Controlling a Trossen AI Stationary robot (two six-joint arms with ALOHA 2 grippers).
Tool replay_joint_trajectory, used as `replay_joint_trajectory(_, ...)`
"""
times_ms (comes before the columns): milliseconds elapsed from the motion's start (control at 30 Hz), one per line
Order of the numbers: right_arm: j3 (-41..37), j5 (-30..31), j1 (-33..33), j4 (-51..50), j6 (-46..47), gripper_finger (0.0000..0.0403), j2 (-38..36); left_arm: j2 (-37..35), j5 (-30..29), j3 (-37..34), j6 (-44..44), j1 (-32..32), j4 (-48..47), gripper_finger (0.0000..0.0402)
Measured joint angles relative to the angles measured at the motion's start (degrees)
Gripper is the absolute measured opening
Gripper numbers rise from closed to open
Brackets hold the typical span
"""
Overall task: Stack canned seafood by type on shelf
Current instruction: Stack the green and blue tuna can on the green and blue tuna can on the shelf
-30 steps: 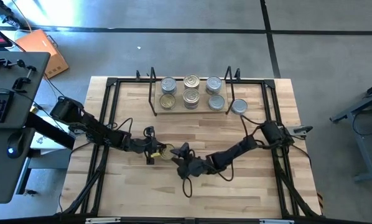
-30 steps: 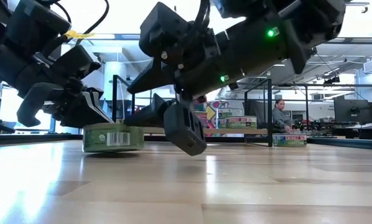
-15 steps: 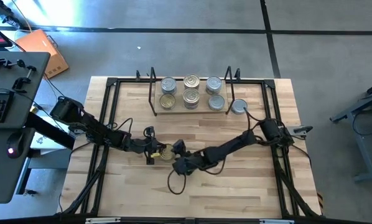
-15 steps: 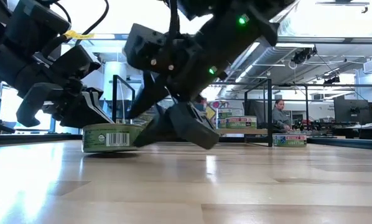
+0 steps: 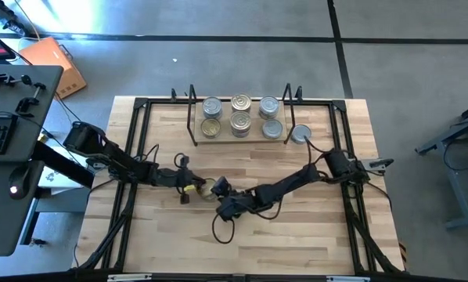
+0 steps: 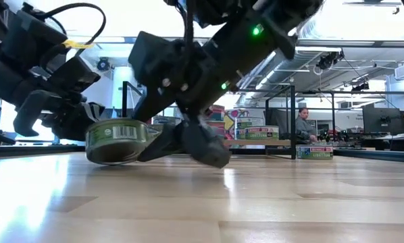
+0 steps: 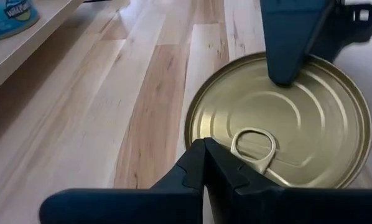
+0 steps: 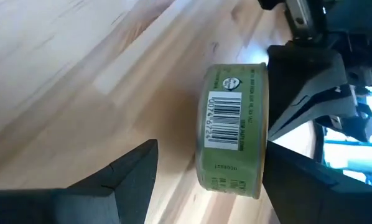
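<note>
A squat tin (image 5: 209, 188) with a green label and a gold ring-pull top (image 7: 285, 124) stands slightly tipped on the table's middle (image 6: 117, 140). My left gripper (image 5: 190, 188), shut, is at the tin's left side. My right gripper (image 5: 221, 193) comes from the right, open, with its fingers on either side of the tin (image 8: 232, 130): one over the top, the other apart from the bottom. The shelf (image 5: 239, 139) at the far edge carries several tins in two rows. My left gripper's shut fingertips (image 7: 204, 163) are against the rim (image 7: 195, 134) of the tin's top, close to the ring pull, coming slanting down from the table's left. My right gripper has one finger (image 7: 292, 43) lying on the gold top near its far rim (image 7: 310, 74); the other finger (image 8: 133, 177) is clear of the tin.
One more silver-topped tin (image 5: 300, 134) sits on the table just right of the shelf. Black frame rails (image 5: 140, 141) run along the table's left and right sides. Bare wood lies near the table's front edge (image 5: 297, 243).
My right gripper has moved toward the table's left and tipped lower, bringing its open fingers around the tin. My left gripper has moved in against the tin, which has tipped and shifted slightly.
</note>
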Motion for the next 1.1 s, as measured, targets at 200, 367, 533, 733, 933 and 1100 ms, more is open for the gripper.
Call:
replay_joint_trajectory(200, 0.0, 1.6, -0.6, 7.2, 1.4, 0.0259, 1.4, 0.0, -0.1, -0.6, 0.0, 0.0, 0.8, 0.0)
replay_joint_trajectory(367, 0.1, 4.2, -1.1, 11.1, 1.2, 0.0237, 1.4, 0.2, 0.8, -0.7, 0.1, -0.1, -0.3, 0.0)
replay_joint_trajectory(533, 0.1, 4.0, -1.7, 11.1, 3.2, 0.0179, 1.3, 0.2, 0.6, -0.7, 0.1, -0.1, 0.4, 0.0)
replay_joint_trajectory(733, 0.1, 1.9, -1.7, 10.5, 7.2, 0.0132, 1.2, 0.1, 0.2, -0.7, 0.1, -0.1, 1.9, 0.0)
replay_joint_trajectory(933, 0.1, 3.1, -0.3, 8.5, 10.9, 0.0136, 0.2, -0.8, -4.7, -0.8, 0.8, -1.4, 1.0, 0.0)
replay_joint_trajectory(1100, -0.1, 5.6, 2.1, 0.2, 14.1, 0.0135, -3.9, -3.8, -8.6, -0.6, 0.8, -3.9, 0.1, 0.0)
